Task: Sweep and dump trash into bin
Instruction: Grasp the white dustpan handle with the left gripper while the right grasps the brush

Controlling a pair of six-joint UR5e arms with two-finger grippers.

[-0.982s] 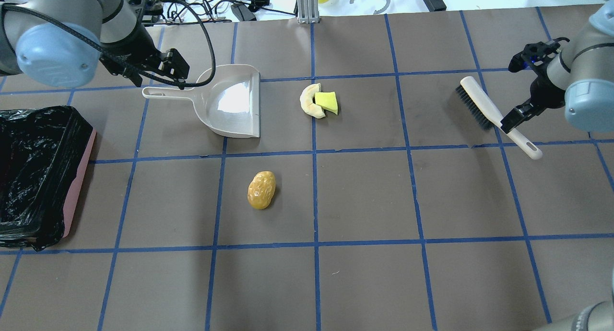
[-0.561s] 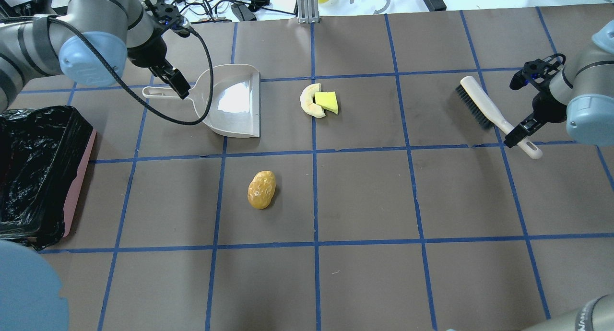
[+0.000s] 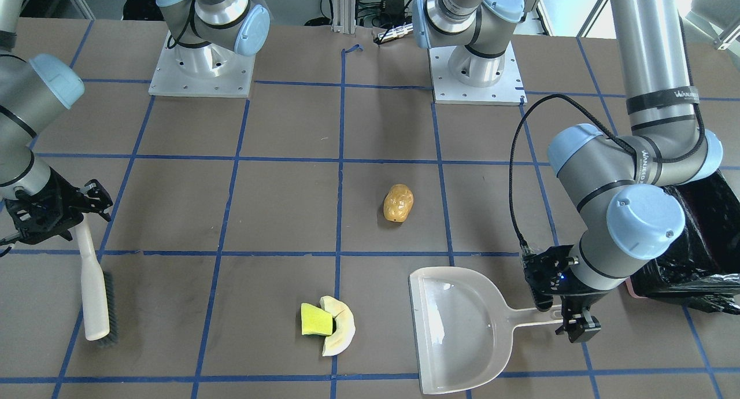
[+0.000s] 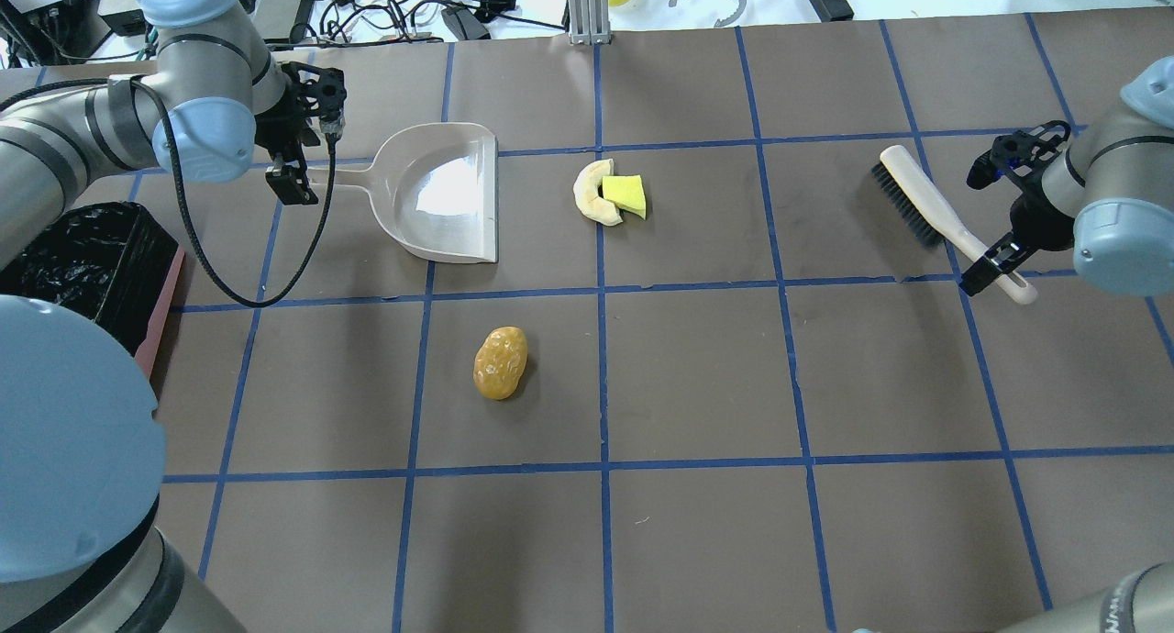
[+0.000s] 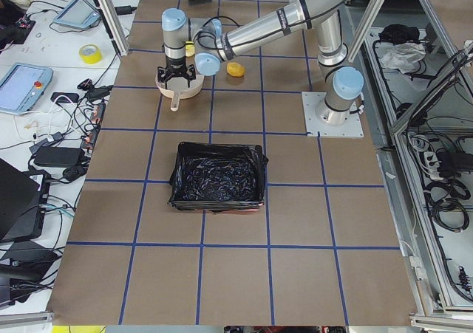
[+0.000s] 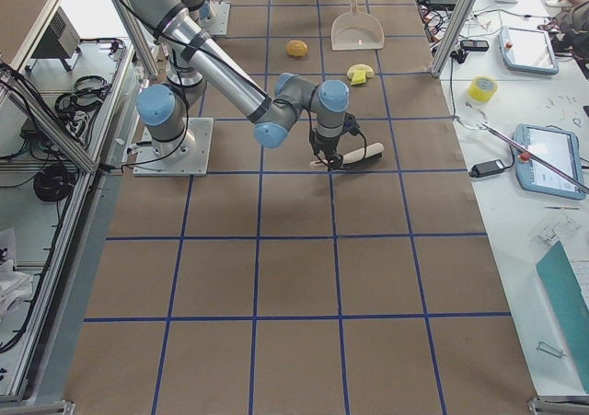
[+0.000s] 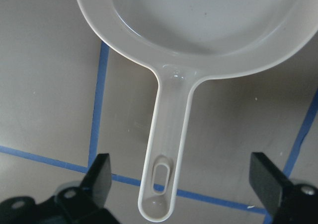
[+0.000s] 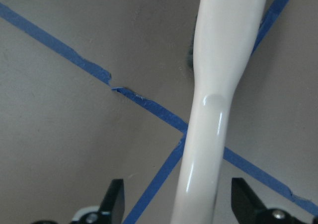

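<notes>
On the table's left side, the left gripper [image 7: 183, 182] stands spread astride the end of the dustpan [image 4: 440, 193] handle, touching neither edge. At the right side, the right gripper [image 8: 181, 201] straddles the brush [image 4: 908, 202] handle, jaws likewise apart; how high it hangs above the handle is hard to tell.

Nothing is swept yet. The slice [image 4: 587, 197] and wedge [image 4: 625, 196] lie touching each other near the dustpan's mouth. The lump [image 4: 500, 363] sits nearer the robot, well apart, and the bin [image 4: 156, 321] is at the left edge.

The wedge and slice look light and should slide readily before the brush. The glossy, rounded lump will probably roll rather than push straight. Both tools seem stiff, smooth plastic, so a firm mid-handle pinch should stop twisting.
</notes>
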